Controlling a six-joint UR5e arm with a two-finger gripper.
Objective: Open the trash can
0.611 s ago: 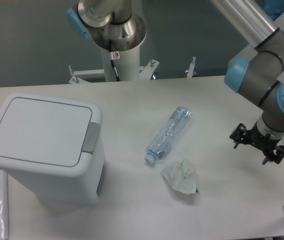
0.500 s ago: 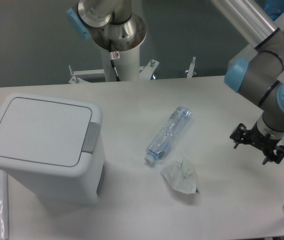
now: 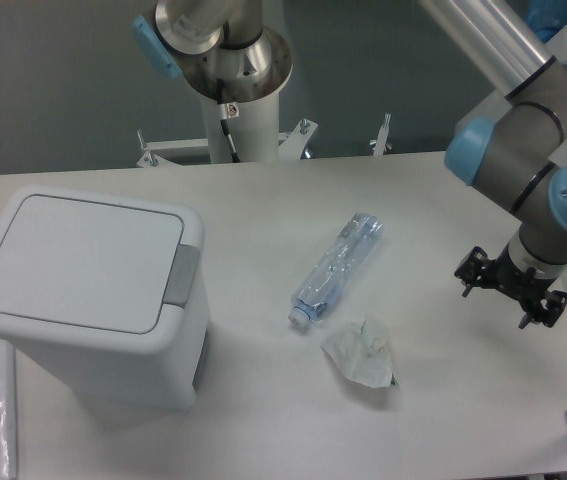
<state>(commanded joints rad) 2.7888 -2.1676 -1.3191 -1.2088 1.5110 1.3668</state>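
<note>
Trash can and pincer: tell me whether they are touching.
Apart. The fixed camera shows the pincer hanging at the table's far right, with the plastic bottle and the crumpled tissue lying between it and the trash can, whose lid is shut.

Pretty clearly a robotics lab: a UR-style arm [image 3: 523, 150] with blue joint caps, its column base [image 3: 243, 110] bolted behind a plain white table [image 3: 443, 400], grey wall, and just a few test props laid out.
</note>
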